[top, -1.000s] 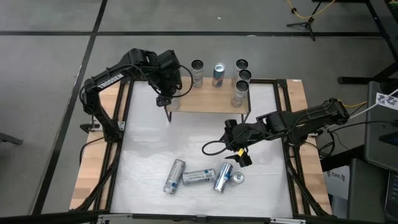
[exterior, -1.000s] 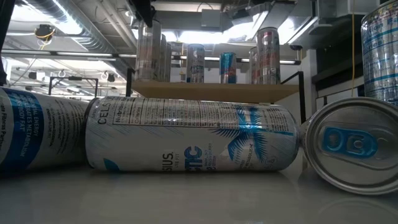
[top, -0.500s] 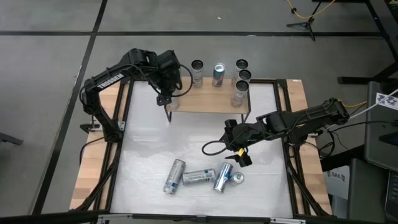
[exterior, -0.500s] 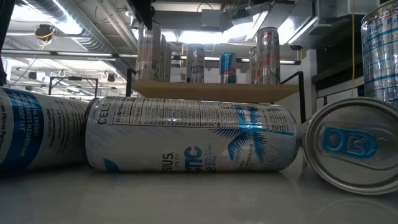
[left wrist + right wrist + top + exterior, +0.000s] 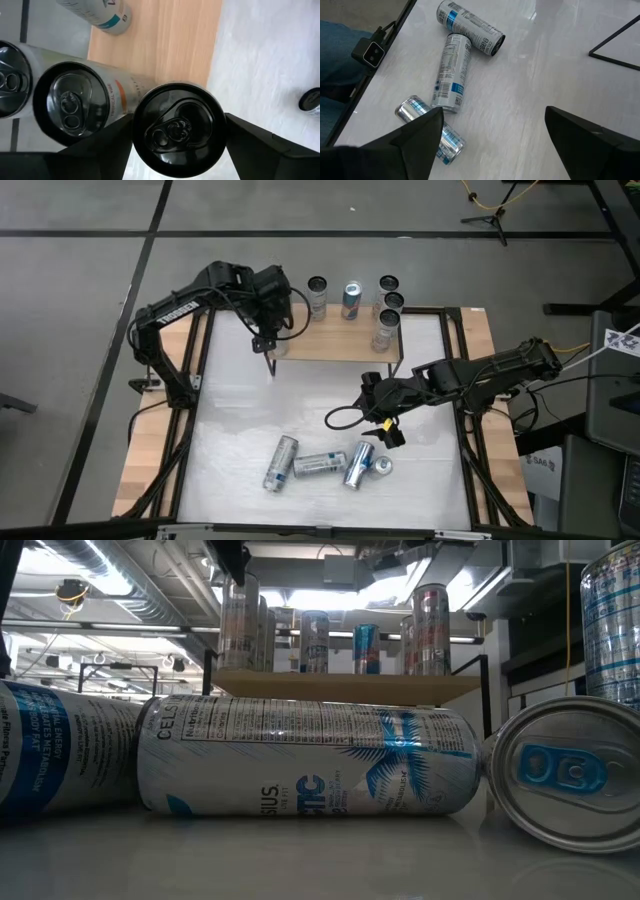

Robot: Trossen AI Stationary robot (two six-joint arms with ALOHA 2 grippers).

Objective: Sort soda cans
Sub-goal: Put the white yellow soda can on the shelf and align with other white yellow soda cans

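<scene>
My left gripper [image 5: 266, 340] is over the left end of the wooden shelf [image 5: 330, 345], shut on an upright soda can with a dark top [image 5: 178, 129]. Two more dark-topped cans [image 5: 70, 105] stand right beside it. Other cans [image 5: 351, 300] stand along the shelf's far edge and right end. Several silver and blue cans [image 5: 320, 464] lie on their sides on the white table near its front edge. My right gripper [image 5: 386, 432] hangs open above and just behind them, nothing between its fingers [image 5: 415, 145]. My left gripper pinches the can's upper wall [image 5: 134, 125] between its two fingers, one on each side of it. The fingers come from above, pointing steeply down. The can is upright, its base [image 5: 238, 664] at the shelf top; whether it rests there I cannot tell.
The shelf stands on thin dark legs [image 5: 400, 365] at the table's far side. A small camera [image 5: 370, 52] sits on the table's front edge, with a person's blue trouser leg [image 5: 340, 50] behind it. Bare white table [image 5: 240, 410] lies between shelf and fallen cans.
</scene>
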